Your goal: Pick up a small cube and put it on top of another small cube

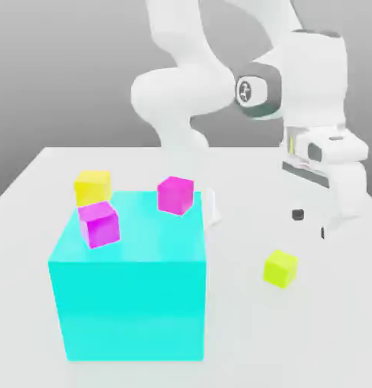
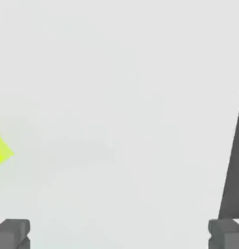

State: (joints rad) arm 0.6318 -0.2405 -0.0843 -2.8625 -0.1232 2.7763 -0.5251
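Your white two-finger gripper (image 1: pixel 310 223) hangs spread wide, empty, above white table (image 1: pixel 242 333). Small lime cube (image 1: pixel 280 267) sits on table near it; small pinkish-magenta cube (image 1: pixel 176 195) on top of big cyan block (image 1: pixel 128 292).

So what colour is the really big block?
Cyan, best in the exterior view.

No readable text, label, brand name or number stood on anything; the only sign was a small round dark emblem (image 1: pixel 244 91) on the arm's (image 1: pixel 310 68) wrist joint, its mark too small to make out.
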